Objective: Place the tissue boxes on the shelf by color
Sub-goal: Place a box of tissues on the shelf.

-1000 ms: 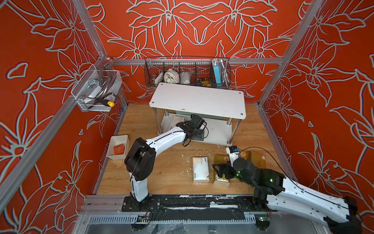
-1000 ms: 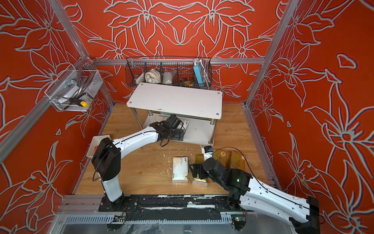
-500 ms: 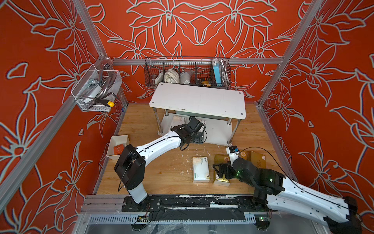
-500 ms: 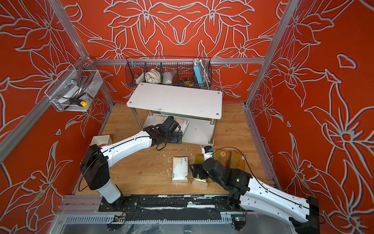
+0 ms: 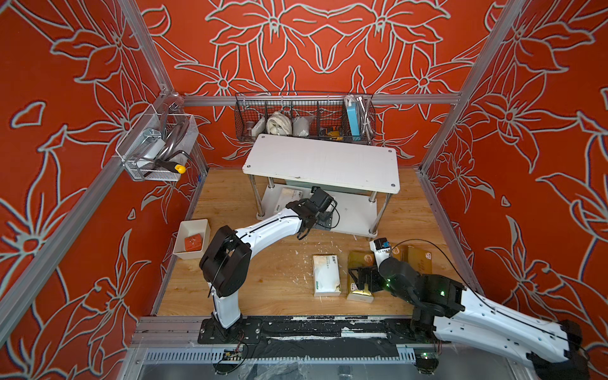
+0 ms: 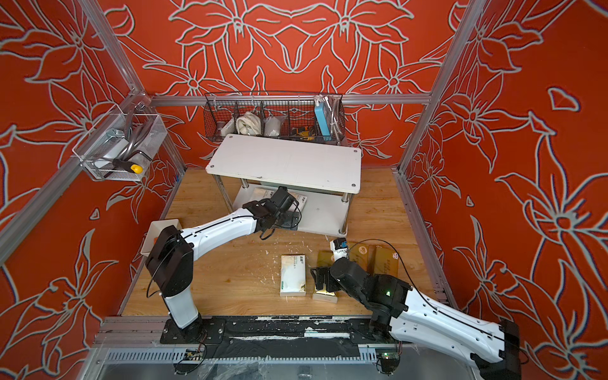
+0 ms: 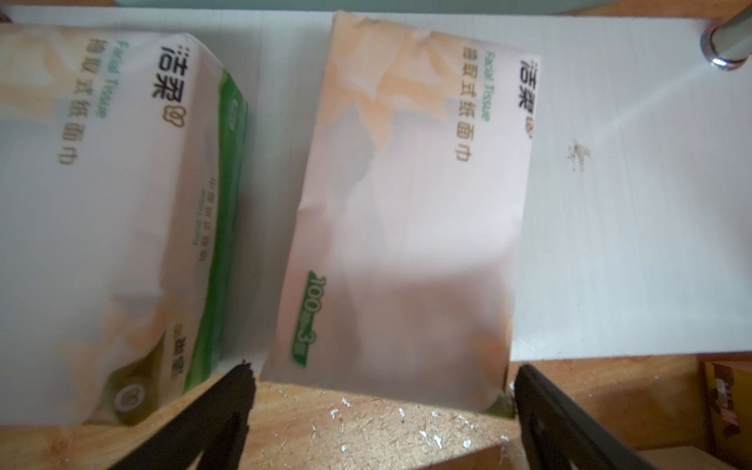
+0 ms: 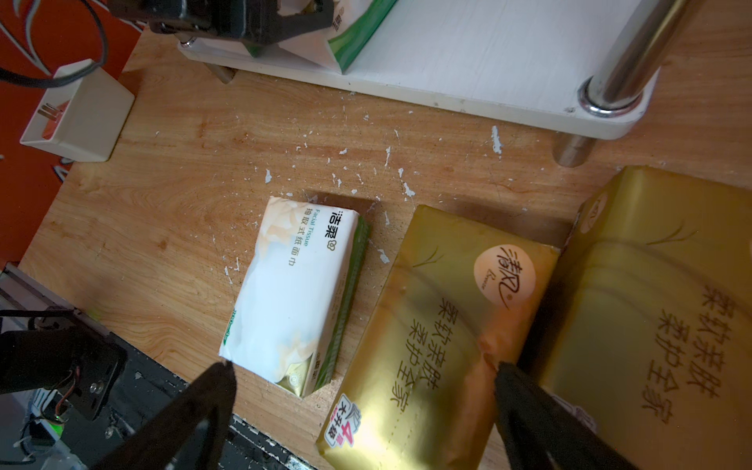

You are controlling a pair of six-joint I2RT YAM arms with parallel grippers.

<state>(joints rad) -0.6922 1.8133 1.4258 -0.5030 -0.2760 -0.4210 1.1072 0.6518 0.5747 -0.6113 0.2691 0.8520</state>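
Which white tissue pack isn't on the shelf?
The white pack on the floor beside a gold pack; the other two sit on the shelf's lower tier.

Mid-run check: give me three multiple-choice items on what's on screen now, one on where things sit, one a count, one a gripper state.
1. Where do the two shelved white packs lie?
A) top tier B) lower tier C) wire basket

2. How many white packs are on the wooden table?
A) none B) one C) three

3. The left gripper is:
A) open, empty B) shut on a white pack C) shut on a gold pack

Key:
1 B: the left wrist view shows both on the lower board near the chrome leg.
2 B: both top views show a single white pack on the wood.
3 A: its jaws stand wide at the pack's near end, not clamped.
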